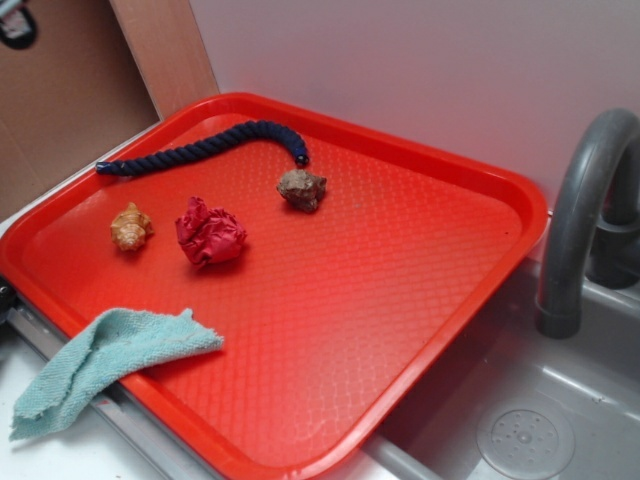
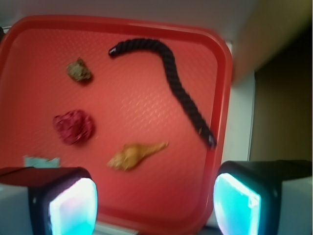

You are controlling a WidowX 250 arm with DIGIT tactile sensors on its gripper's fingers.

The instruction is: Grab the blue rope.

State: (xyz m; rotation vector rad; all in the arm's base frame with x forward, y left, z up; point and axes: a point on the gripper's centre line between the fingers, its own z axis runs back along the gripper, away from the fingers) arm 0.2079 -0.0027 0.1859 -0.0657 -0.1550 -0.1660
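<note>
1. The blue rope (image 1: 205,146) lies on the red tray (image 1: 420,300) along its far-left rim. It runs in a gentle arch, and one bound end hooks down toward the tray's middle near the brown rock (image 1: 302,189).
2. The rope's other end sits at the tray's left edge. It touches or nearly touches the raised lip, so there is little room on that side.
3. In the wrist view the rope (image 2: 173,78) curves from the top centre down to the right rim of the tray (image 2: 146,196), and its lower end stops just beside that rim.
4. The gripper (image 2: 155,203) hangs above the left end of the tray with its two fingers (image 2: 73,205) spread wide apart and nothing between them.
5. A tan conch shell (image 1: 130,227) and a crumpled red cloth ball (image 1: 209,233) rest side by side but apart in the left half of the tray. Both are clear of the rope.
6. In the wrist view the shell (image 2: 134,155) lies between the gripper and the rope. The red ball (image 2: 73,126) and the rock (image 2: 78,70) sit to the left.
7. A light teal towel (image 1: 105,360) drapes over the tray's near-left rim, partly on the tray and partly off it.
8. The right and near-right parts of the tray are bare textured plastic, giving wide open room.
9. A grey faucet (image 1: 580,220) rises just beyond the tray's right corner, above a sink (image 1: 520,430) with a drain.
</note>
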